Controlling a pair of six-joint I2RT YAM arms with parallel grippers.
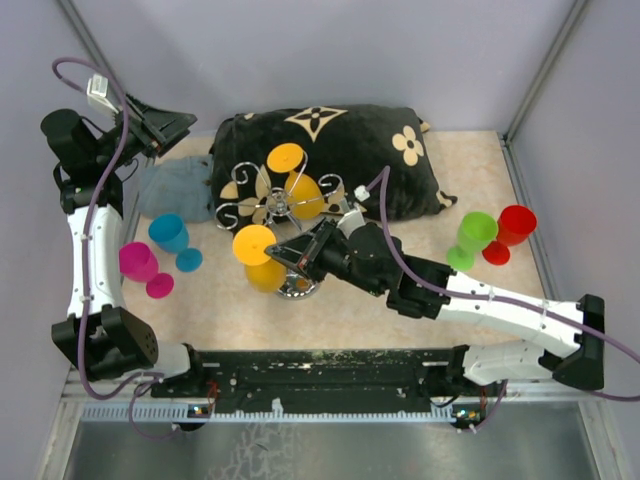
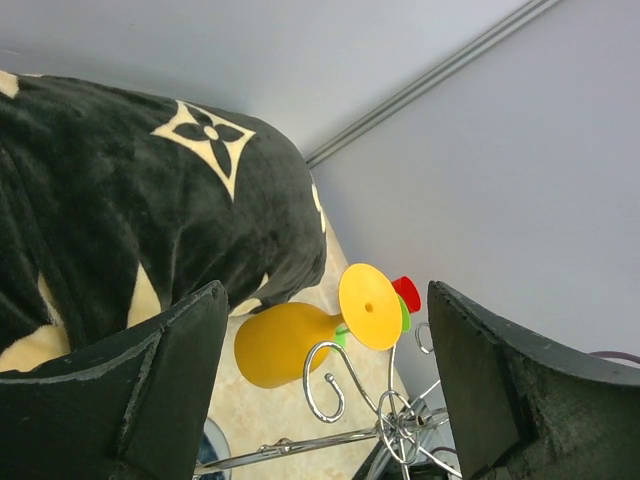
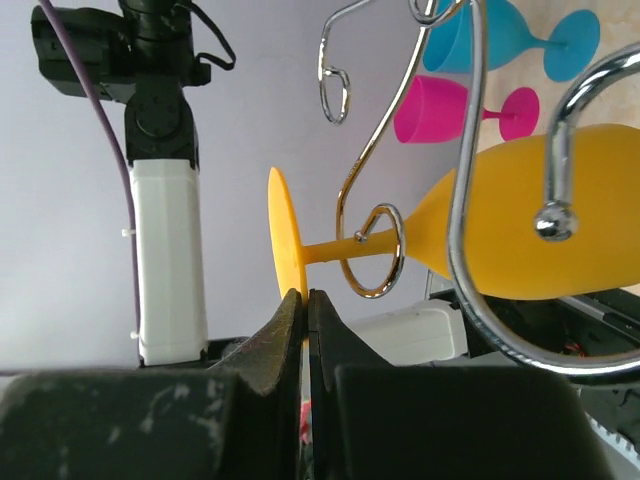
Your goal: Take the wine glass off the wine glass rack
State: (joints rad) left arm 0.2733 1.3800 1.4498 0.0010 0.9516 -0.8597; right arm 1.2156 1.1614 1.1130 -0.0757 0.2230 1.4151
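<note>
My right pincer [image 3: 306, 300] is closed to a sliver on the lower rim of the yellow wine glass [image 3: 520, 230] foot. The glass hangs by its stem in a curled arm of the wine glass rack [image 1: 283, 206] – across my wrist view its long axis runs sideways, foot towards my fingertips, bowl pointing right

The right gripper [image 3: 305, 297] has its two dark fingers [image 3: 270, 350] pressed almost together, and the lower edge of the round foot of the yellow wine glass [image 3: 520, 230] sits between their tips. The glass hangs upside down, with its thin stem passing through a curled loop of the wine glass rack [image 3: 545, 220]. Behind, a pink glass [image 3: 440, 110] and a blue glass [image 3: 500, 35] are near each other. On the left stands the white left arm [image 3: 165, 250].
</note>
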